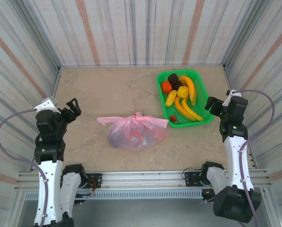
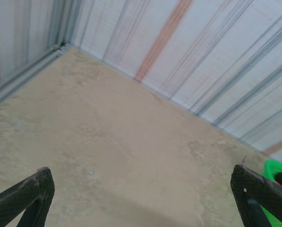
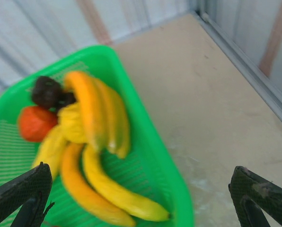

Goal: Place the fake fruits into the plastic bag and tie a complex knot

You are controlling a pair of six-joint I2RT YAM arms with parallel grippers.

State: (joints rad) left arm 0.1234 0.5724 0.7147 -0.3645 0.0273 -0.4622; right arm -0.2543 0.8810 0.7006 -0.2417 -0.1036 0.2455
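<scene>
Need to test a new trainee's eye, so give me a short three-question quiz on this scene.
1. True or false: the pink plastic bag lies inside the green tray.
2. Where is the knot? A. on top of the bag. B. in the tray. C. between the right gripper's fingers.
3. Fill the gap: the left gripper and the right gripper both stand ___, holding nothing.

Key: 1 false, the bag lies on the table beside the tray; 2 A; 3 open.

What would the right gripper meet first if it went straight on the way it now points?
Probably the green tray at its rim, then the bananas lying inside it, though depth is unclear.
</scene>
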